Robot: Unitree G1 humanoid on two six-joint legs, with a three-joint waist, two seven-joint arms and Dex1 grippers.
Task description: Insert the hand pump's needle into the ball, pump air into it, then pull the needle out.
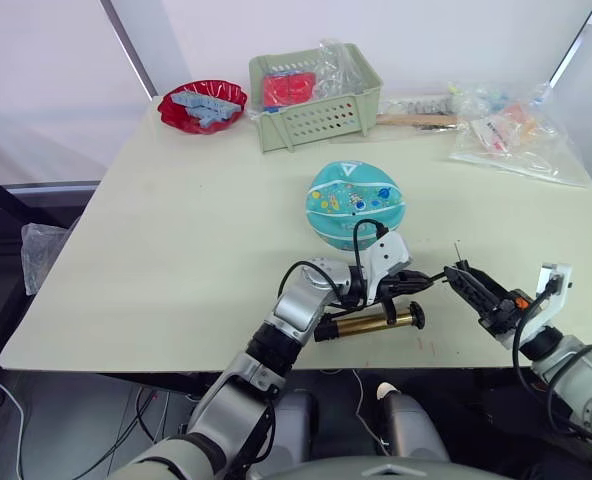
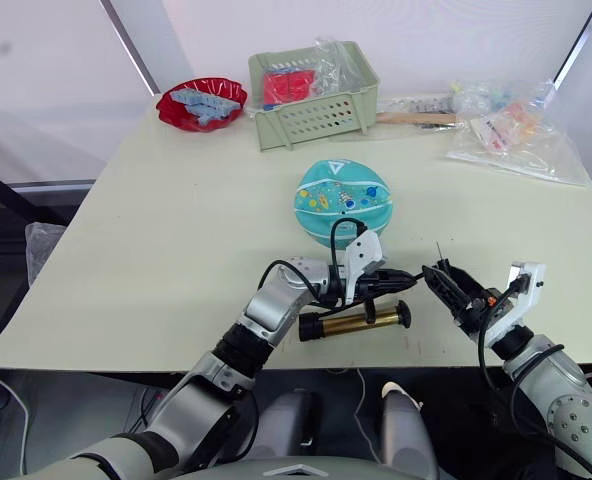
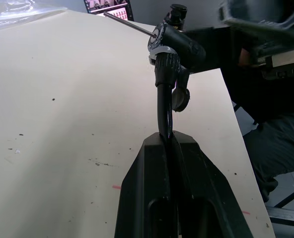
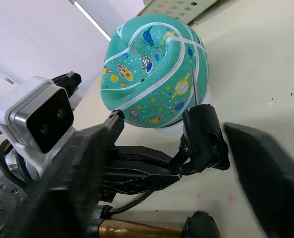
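Observation:
The teal ball (image 1: 356, 204) with cartoon prints rests mid-table. In front of it the brass hand pump (image 1: 368, 323) lies flat near the table's front edge, T-handle (image 1: 416, 317) to the right. My left gripper (image 1: 419, 281) is shut on the pump's black hose (image 3: 163, 106), just behind the black fitting (image 3: 173, 43). The needle (image 4: 192, 87) sticks up from that fitting (image 4: 202, 137), clear of the ball. My right gripper (image 1: 460, 276) is open, one finger on each side of the fitting, not touching it as far as I can see.
At the back stand a green basket (image 1: 316, 102) with red and blue items, a red bowl (image 1: 202, 106) of blue pieces, and plastic bags (image 1: 508, 132) at the back right. The table's front edge (image 1: 176, 368) lies just below the pump.

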